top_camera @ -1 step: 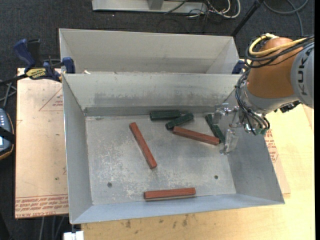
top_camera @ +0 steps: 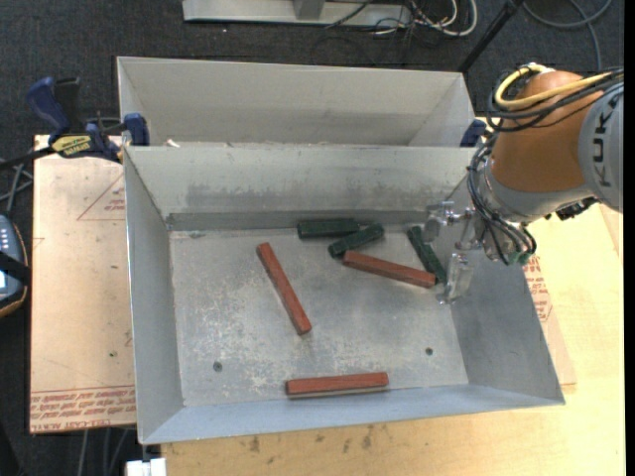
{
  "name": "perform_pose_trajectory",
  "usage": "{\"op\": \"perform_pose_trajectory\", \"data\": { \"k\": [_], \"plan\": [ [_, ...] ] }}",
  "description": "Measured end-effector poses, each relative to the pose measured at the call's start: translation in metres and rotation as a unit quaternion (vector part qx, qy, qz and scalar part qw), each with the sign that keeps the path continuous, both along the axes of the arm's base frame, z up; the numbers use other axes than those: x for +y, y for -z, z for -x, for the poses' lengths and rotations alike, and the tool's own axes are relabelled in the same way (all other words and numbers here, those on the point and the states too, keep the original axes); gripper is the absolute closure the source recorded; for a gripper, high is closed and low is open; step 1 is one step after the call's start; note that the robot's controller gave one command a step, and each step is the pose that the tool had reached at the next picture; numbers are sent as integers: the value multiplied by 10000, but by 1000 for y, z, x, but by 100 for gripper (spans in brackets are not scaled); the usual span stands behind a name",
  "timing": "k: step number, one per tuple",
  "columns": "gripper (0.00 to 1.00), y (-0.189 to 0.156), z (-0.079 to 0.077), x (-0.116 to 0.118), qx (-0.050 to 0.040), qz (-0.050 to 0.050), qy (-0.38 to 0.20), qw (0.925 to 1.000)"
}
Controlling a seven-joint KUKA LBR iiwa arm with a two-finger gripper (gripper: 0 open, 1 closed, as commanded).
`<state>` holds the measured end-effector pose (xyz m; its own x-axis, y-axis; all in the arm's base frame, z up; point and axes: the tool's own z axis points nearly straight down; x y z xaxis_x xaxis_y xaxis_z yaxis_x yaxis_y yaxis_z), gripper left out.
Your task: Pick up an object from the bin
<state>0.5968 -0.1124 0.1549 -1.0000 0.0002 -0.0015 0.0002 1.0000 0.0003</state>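
Short dark green bar point(top_camera: 425, 251), at the right of the bin point(top_camera: 298, 181) in its far half, touching the right end of a red-brown bar point(top_camera: 389, 269). Gripper point(top_camera: 448, 248) just right of both, fingers spread, nothing between them. Likely fault: closing here catches both bars, or only clips the green bar's edge, so it slips free.
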Motion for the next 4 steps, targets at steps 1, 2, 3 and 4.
{"op": "perform_pose_trajectory", "data": {
  "k": [1, 2, 3, 4],
  "plan": [
    [0, 53, 3, 2, -35, 2, 176, 9998],
    [100, 84, -22, 6, -10, -1, 198, 9998],
    [100, 84, -22, 6, -10, 0, 197, 9998],
    [100, -51, -34, 30, -14, 0, -283, 9996]
  ]
}}
